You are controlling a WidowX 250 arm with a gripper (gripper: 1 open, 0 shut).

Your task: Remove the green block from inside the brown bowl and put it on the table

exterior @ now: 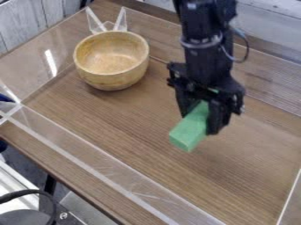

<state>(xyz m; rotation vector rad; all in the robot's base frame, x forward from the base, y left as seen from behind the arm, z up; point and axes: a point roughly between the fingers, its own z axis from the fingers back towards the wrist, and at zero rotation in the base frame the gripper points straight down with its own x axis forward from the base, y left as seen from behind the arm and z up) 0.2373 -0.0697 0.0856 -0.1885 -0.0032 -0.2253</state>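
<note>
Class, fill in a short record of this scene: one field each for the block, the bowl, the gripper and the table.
block: green block, tilted, held in the gripper, low over the table
bowl: brown bowl, upright, nothing inside, apart from the block
gripper: gripper, pointing down, closed on the block's upper end
table: table, wood-grain, clear walls around it
</note>
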